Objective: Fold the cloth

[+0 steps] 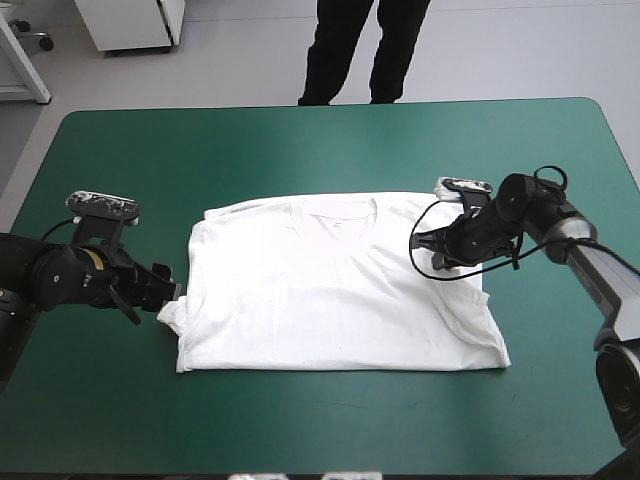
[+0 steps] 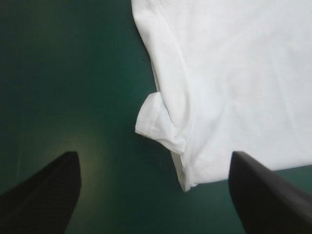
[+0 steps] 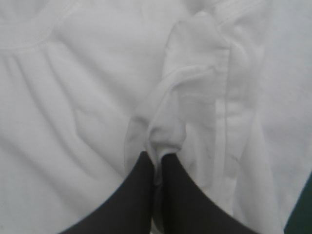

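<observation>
From where I stand, the left gripper sits high over the worktop, just beside the T-shirt's left edge. It is released: in its own view the two black fingers stand wide apart with only teal-green cover and a curled-up sleeve ahead of them, nothing between them. From above, its fingertips are hard to pick out against the dark arm.

The T-shirt lies spread flat in the middle of the worktop, collar toward the far edge, hem toward the near one. Its left sleeve is bunched into a small roll at the side, and the right side looks tucked inward, so I cannot make out that sleeve's outline.

The right gripper is down on the shirt's right shoulder area. Its wrist view shows the fingers all but closed, clenched on a raised ridge of white fabric that runs away from the tips. How many layers are caught there is impossible to tell; the cloth fills nearly everything around it.
</observation>
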{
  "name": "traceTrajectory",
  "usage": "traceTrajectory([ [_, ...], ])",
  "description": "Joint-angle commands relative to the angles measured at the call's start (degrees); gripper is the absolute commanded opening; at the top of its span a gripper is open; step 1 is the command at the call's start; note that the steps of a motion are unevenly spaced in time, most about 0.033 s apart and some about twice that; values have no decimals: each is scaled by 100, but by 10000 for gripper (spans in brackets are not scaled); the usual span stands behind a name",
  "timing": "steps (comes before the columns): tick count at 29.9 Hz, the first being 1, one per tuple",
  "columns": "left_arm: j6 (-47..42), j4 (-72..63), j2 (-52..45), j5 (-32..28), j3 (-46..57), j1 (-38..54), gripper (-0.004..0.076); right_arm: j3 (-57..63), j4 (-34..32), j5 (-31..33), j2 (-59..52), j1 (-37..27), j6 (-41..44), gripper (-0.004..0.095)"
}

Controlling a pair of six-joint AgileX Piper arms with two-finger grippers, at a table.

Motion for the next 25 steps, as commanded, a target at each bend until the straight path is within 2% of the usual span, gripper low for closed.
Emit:
traceTrajectory([
  [1,-70,-23,-100,-179,-176,1,598,-140,-49,-336,-34,140,133,17],
  [4,-70,-23,-100,-193,-176,1,598,-140,-49,-346,99,251,133,125],
  [8,-82,-23,-100,-194,-176,1,598,-140,-35,-346,127,410,133,387],
  [11,-136,-23,-100,-194,-176,1,598,-225,86,-8,127,421,50,548],
  [15,-172,-23,-100,-170,-176,1,598,-504,-145,466,-73,421,89,558],
  [20,-228,-23,-100,-50,-176,1,598,-714,-590,749,-762,421,352,554],
  [25,-254,-23,-100,-28,-176,1,598,-641,-1317,1264,-1542,411,762,554],
])
